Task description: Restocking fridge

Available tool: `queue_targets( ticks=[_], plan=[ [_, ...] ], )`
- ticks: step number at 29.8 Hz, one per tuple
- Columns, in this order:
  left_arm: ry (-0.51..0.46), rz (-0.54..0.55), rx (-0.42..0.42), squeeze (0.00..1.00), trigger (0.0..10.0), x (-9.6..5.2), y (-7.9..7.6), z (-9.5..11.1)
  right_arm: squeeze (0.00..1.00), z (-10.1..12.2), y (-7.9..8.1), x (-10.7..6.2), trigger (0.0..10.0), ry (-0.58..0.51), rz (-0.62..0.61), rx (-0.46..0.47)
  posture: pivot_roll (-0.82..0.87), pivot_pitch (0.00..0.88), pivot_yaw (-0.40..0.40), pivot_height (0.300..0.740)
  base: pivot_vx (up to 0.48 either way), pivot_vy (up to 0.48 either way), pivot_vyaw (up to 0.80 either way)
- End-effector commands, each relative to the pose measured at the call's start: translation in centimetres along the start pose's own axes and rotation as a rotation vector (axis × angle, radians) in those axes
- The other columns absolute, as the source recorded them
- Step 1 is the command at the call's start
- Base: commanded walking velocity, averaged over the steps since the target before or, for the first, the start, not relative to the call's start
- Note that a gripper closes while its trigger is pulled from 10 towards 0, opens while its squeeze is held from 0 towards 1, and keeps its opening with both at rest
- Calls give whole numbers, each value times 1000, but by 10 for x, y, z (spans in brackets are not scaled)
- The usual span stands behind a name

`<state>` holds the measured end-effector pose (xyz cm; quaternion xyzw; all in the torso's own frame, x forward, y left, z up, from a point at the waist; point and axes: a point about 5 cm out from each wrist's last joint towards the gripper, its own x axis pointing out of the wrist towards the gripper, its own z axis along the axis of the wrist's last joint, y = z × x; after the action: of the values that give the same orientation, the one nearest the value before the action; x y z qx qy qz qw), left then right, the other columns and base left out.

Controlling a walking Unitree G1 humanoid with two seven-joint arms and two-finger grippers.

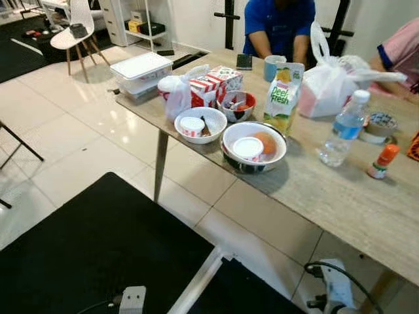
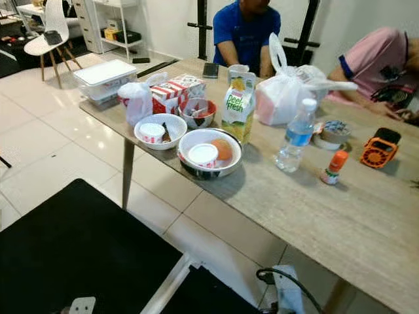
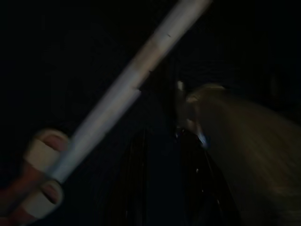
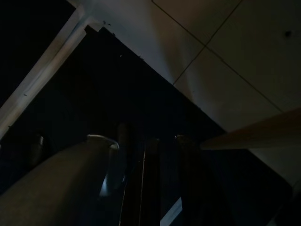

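Note:
A wooden table (image 1: 340,196) carries the groceries. Near its front edge stands a large bowl (image 1: 254,146) holding a small white tub and an orange item. Left of it, a white bowl (image 1: 201,124) holds another tub, and a red bowl (image 1: 237,104) sits behind. A green juice carton (image 1: 283,97) stands upright beside a water bottle (image 1: 343,129). A red-and-white box (image 1: 215,84), a small tied bag (image 1: 175,95) and a white lidded container (image 1: 141,72) occupy the left end. Both arms hang low: the left gripper (image 3: 162,141) and right gripper (image 4: 153,141) are dark shapes over the floor.
A knotted white plastic bag (image 1: 330,82), a tape roll (image 1: 380,124), a small orange-capped bottle (image 1: 382,161) and a blue mug (image 1: 273,67) are also on the table. Two people sit at the far side. A black mat (image 1: 98,255) and a long white bar lie on the tiled floor below.

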<state>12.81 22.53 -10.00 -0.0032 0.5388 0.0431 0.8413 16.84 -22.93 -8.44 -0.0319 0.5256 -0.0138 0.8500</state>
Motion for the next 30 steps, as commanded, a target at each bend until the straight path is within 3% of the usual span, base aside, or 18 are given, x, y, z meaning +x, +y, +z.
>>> queue_targets(
  ticks=[1,2,6,9,11,13,17,18,20,26,28,30],
  plan=[
    [-27,20,-4,0,10000,0,7,8,0,8,-3,0,10000,-26,-6,-13,-37,0,2,740,0,0,0],
    [-46,13,0,0,10000,1,5,16,0,9,-7,-1,10000,-21,-6,-27,-6,0,-32,740,0,0,0],
    [-88,10,-6,0,10000,2,0,31,0,13,-21,-3,10000,-2,-40,-71,-20,0,-21,740,0,0,0],
    [-83,-16,6,0,10000,3,-8,32,0,27,-24,-4,10000,-53,-66,-11,-23,0,-29,740,0,0,0],
    [-76,-26,6,0,10000,3,-10,30,0,28,-21,-3,10000,-57,-57,-3,-34,0,-28,740,0,0,0],
    [-58,-35,43,0,10000,3,-10,24,0,23,-13,-2,10000,-39,-34,-51,-33,0,-14,740,0,0,0],
    [-56,-40,51,0,10000,3,-10,22,0,19,-10,-1,10000,-36,-26,-33,-30,18,-18,740,0,0,0],
    [-49,-34,50,0,10000,3,-10,20,0,12,-7,-1,10000,-16,-24,-59,-61,33,27,740,0,0,0],
    [-24,-49,123,0,10000,3,-12,14,0,5,-2,0,10000,-13,3,-97,-55,46,30,740,0,0,0],
    [-90,-34,48,0,10000,3,-7,34,0,3,11,1,10000,-32,93,-99,-29,55,34,740,0,0,0],
    [-91,-28,56,0,10000,3,-5,34,0,5,14,1,10000,-47,117,-100,-34,82,43,740,0,0,0],
    [-65,-6,65,0,10000,2,2,27,0,18,29,1,10000,-108,227,-91,-37,62,36,740,0,0,0]
  ],
)
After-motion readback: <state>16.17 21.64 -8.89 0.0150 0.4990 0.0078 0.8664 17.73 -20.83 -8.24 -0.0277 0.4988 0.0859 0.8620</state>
